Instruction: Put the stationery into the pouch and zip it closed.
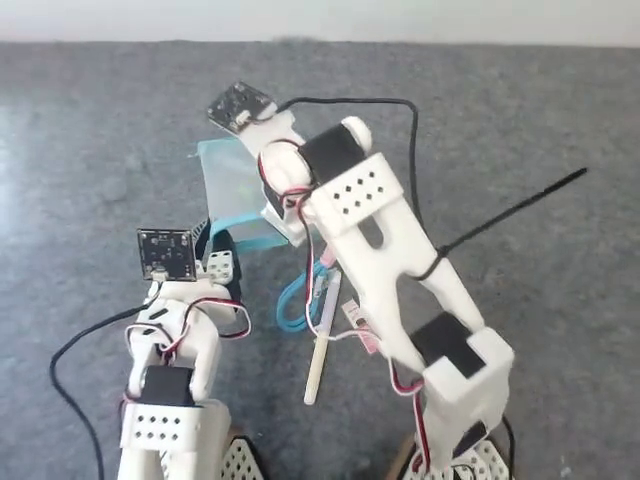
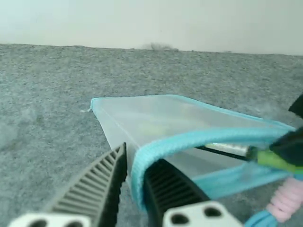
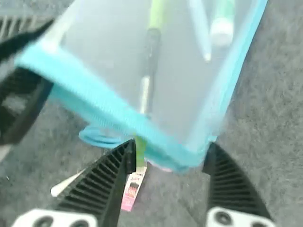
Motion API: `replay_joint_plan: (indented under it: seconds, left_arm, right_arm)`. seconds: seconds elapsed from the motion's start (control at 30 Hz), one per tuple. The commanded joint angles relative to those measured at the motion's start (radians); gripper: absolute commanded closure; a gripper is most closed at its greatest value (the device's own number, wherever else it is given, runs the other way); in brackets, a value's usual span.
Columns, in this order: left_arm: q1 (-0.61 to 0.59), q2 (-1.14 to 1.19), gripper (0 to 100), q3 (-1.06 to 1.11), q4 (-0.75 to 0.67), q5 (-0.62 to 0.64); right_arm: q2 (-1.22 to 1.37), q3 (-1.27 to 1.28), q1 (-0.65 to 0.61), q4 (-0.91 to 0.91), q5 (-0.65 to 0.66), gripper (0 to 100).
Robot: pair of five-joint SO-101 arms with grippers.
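Observation:
A translucent pouch (image 1: 235, 180) with light-blue zip trim lies at the table's centre back, its mouth lifted and facing the arms. In the left wrist view my left gripper (image 2: 135, 189) is shut on the pouch's (image 2: 156, 118) blue zip edge and holds the mouth open. My right gripper (image 3: 168, 189) hangs open over the mouth of the pouch (image 3: 118, 52), its jaws wide apart. A green and black pen (image 3: 147, 71) lies partly inside, with its green end beside one finger. Other pens (image 3: 221, 21) show through the pouch wall.
On the grey carpet in front of the pouch lie a cream stick (image 1: 320, 352), a blue looped cord (image 1: 293, 300) and a small pink item (image 1: 352, 315). A black cable (image 1: 510, 212) runs off to the right. Grey carpet stretches to the left and right.

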Motion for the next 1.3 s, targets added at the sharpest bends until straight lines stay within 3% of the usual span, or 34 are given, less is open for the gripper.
replay_joint_plan:
  seconds: [0.0, 0.13, 0.27, 0.43, 0.6, 0.73, 0.9, 1.07, 1.27]
  left_arm:
    - [0.008, -0.012, 99, -0.013, -0.028, -0.009]
    - [0.008, -0.012, 99, -0.013, -0.028, -0.009]
    - [0.006, -0.012, 99, -0.013, -0.028, -0.009]
    - [0.006, -0.012, 99, -0.015, -0.029, -0.009]
    - [0.006, -0.012, 99, -0.013, -0.029, -0.041]
    - [0.006, -0.012, 99, -0.013, -0.029, -0.041]
    - [0.006, -0.012, 99, -0.013, -0.029, -0.041]
    - [0.006, -0.012, 99, -0.015, -0.029, -0.041]
    - [0.006, -0.012, 99, -0.015, -0.029, -0.041]
  right_arm:
    - [0.018, -0.095, -0.018, 0.03, -0.038, 75.0]
    - [-0.073, -0.095, -0.001, 0.044, -0.061, 75.5]
    - [-0.269, 0.048, 0.007, 0.045, -0.054, 82.4]
    - [-0.509, 0.623, 0.001, -0.015, 0.011, 82.1]
    - [-0.72, 1.169, 0.005, -0.292, 0.014, 81.5]
    - [-0.831, 1.439, 0.007, -0.512, -0.035, 79.9]
    - [-0.839, 1.559, 0.005, -0.611, -0.071, 69.3]
    - [-0.792, 1.608, 0.007, -0.714, -0.157, 69.0]
    - [-0.713, 1.611, 0.013, -0.733, -0.161, 69.1]
